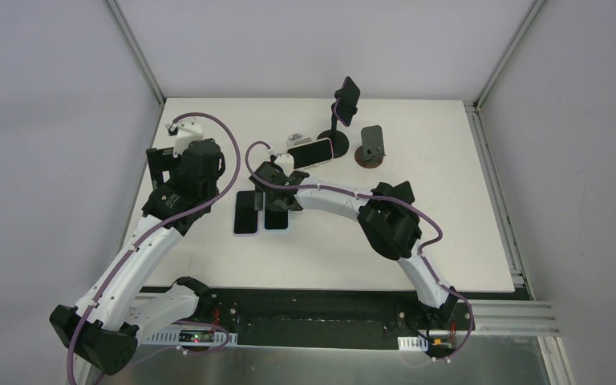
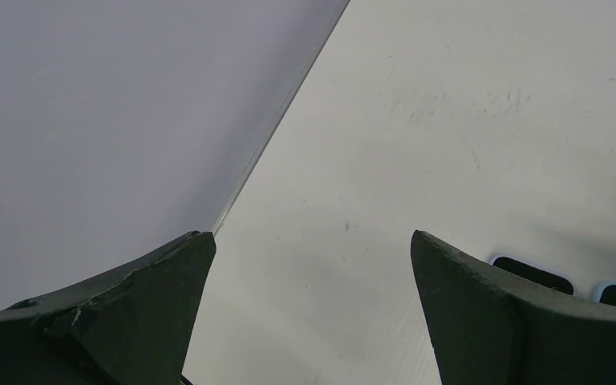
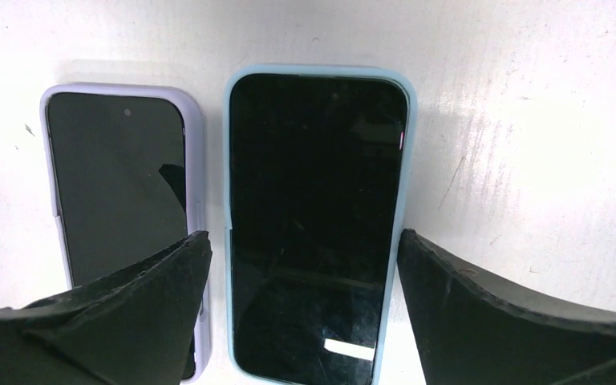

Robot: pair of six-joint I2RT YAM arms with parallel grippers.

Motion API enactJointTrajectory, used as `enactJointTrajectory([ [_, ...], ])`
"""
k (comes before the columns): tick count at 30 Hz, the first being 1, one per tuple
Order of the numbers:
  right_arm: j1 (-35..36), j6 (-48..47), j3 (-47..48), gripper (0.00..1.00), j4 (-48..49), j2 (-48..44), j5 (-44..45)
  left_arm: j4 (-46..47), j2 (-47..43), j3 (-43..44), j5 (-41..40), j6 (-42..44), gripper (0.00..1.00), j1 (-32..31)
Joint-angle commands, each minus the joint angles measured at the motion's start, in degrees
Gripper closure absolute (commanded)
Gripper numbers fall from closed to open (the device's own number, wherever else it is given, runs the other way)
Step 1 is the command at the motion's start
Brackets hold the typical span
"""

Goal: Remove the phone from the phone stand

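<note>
The phone (image 3: 313, 216), black-screened in a pale blue case, lies flat and face-up on the white table (image 1: 449, 233), well apart from the grey phone stand (image 1: 371, 144), which stands upright on a round brown base and seems, from this distance, empty.

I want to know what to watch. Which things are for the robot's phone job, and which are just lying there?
For the job: blue phone, flat under the open right hand; high phone on tall stand; low phone on white stand.
Just lying about: purple phone, flat beside the blue one; empty grey stand; left hand, open, holding nothing.
</note>
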Motion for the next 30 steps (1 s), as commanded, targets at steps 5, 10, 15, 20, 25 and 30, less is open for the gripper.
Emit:
enactJointTrajectory([
  [5,0.94,1.83,-2.16,0.11,-5.46,1.99,-2.74,1.22,-0.5,0.07,0.32,-0.76,0.0,0.86],
  [10,0.87,0.18,-3.59,0.11,-5.37,-1.27,-2.61,1.22,-0.41,0.08,0.44,-0.88,0.0,0.95],
  [15,0.55,-0.82,-5.09,0.11,-6.02,-5.0,-1.66,1.1,-0.09,0.15,0.45,-0.86,0.0,1.04],
  [20,0.16,-2.11,-7.53,0.1,-5.37,-9.72,-3.35,1.22,-0.05,0.13,0.37,-0.78,0.0,1.22],
  [25,0.03,-3.12,-10.05,0.1,-5.84,-14.25,-3.63,1.22,0.27,0.29,0.47,-0.68,0.0,1.3],
  [30,-0.52,-4.19,-9.39,0.08,-12.48,-17.22,-2.09,1.14,0.39,0.22,0.91,-0.63,0.0,1.48],
])
